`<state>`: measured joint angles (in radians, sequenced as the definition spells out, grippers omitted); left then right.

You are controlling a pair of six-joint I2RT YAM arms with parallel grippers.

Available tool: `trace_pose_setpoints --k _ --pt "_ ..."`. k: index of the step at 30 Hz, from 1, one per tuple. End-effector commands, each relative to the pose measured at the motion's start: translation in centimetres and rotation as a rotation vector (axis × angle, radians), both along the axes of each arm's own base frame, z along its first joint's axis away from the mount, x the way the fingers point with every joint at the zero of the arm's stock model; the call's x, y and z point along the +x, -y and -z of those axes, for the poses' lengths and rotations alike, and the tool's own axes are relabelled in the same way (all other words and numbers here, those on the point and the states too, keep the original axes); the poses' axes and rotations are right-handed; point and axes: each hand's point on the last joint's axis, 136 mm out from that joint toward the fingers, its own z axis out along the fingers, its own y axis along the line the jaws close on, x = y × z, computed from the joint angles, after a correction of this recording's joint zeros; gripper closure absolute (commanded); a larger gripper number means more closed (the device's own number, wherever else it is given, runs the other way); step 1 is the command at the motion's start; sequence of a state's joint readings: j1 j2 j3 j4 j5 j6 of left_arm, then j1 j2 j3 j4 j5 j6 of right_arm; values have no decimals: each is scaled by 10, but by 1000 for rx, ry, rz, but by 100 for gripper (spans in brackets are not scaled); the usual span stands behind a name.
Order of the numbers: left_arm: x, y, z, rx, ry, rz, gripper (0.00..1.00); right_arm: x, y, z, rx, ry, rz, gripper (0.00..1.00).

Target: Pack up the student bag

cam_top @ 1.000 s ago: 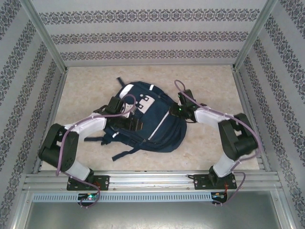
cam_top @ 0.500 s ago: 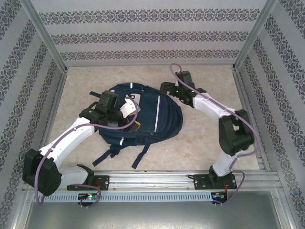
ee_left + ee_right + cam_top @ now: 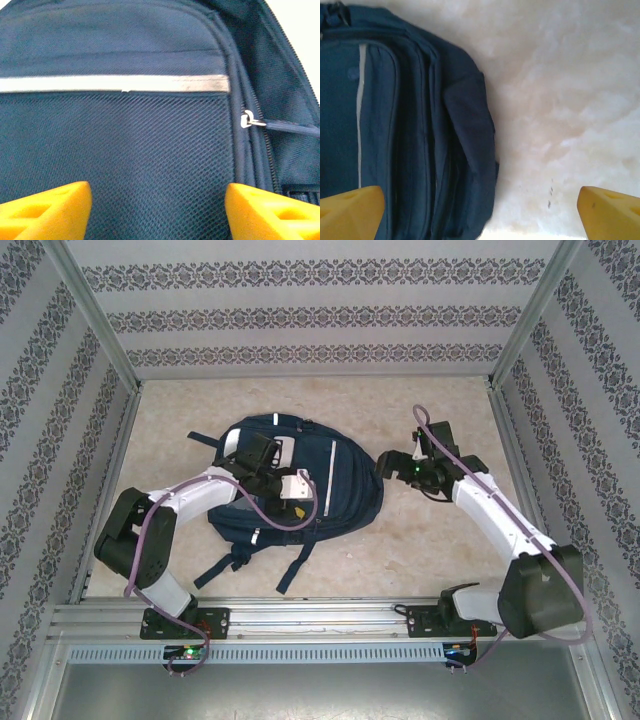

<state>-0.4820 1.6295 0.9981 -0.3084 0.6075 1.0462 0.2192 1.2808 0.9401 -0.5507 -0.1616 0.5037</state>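
The large navy-blue fabric backpack with thin white stripes – the student bag (image 3: pixel 350 490) – lies flat in the middle of the cream, marbled tabletop (image 3: pixel 440 540), its dark straps (image 3: pixel 240 560) trailing toward the near edge where the arms are bolted. The left gripper (image 3: pixel 285 480) hangs over the left half of the bag, near the white-grey patch. In the left wrist view its yellow fingertips (image 3: pixel 47 210) stand well apart at the bottom corners with nothing pinched between them. Below the left gripper (image 3: pixel 157 210) runs a navy mesh panel (image 3: pixel 140 150) of the bag (image 3: pixel 125 45), topped by a horizontal pale grey strip (image 3: pixel 115 83), and to the right a small silver zipper pull (image 3: pixel 246 120) sits on a zip line along the panel's edge. The right gripper (image 3: pixel 392 460) is just beside the bag's right edge, low over the table. In the right wrist view its yellow fingertips (image 3: pixel 350 212) are spread as wide as the picture – empty, the right gripper (image 3: pixel 480 215) spanning the bag's rounded side (image 3: pixel 410 125) on the left and bare tabletop (image 3: pixel 560 100) on the right. Whether either gripper touches the fabric I cannot tell.
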Motion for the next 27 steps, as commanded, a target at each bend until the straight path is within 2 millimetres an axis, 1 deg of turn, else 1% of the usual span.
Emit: trace_pose_setpoints --k 1,4,6,8,10,13,14,15,16,17,18,19,22,24,25,26,27 --pt "-15 10 3 16 -14 103 27 -21 7 6 -52 -43 -17 2" --pt "-16 11 10 34 -41 54 26 -24 -3 4 -56 -43 -61 3" --pt "-26 13 10 25 -79 76 25 -26 -15 2 -53 -42 -101 6" --pt "-28 12 12 36 -86 70 24 -29 -26 0 -34 -41 -128 8" --pt "-22 8 19 62 -72 34 24 -32 -35 -2 -7 -40 -133 11" --pt "1 5 30 94 -29 -92 25 -38 -52 0 30 -30 -145 16" --pt "12 4 33 104 -14 -155 29 -41 -60 3 43 -27 -156 19" --pt "21 4 34 110 -13 -202 35 -44 -67 6 55 -29 -161 22" --pt "25 5 36 117 -23 -220 45 -48 -75 10 69 -31 -172 24" --pt "26 6 38 124 -34 -222 51 -51 -82 12 84 -30 -186 26" --pt "26 8 42 135 -47 -217 54 -55 -89 14 97 -28 -199 27" --pt "24 10 45 139 -63 -208 54 -59 -94 16 105 -26 -207 28" --pt "5 14 57 188 -93 -113 51 -69 -105 22 120 -12 -224 30" --pt "-4 14 61 211 -99 -75 51 -75 -112 23 140 1 -258 31" --pt "-8 13 62 216 -111 -53 54 -78 -116 25 145 3 -279 33" --pt "-9 14 61 215 -117 -49 60 -81 -120 25 152 9 -307 36" --pt "-9 15 60 212 -126 -44 71 -83 -124 27 155 10 -330 38"
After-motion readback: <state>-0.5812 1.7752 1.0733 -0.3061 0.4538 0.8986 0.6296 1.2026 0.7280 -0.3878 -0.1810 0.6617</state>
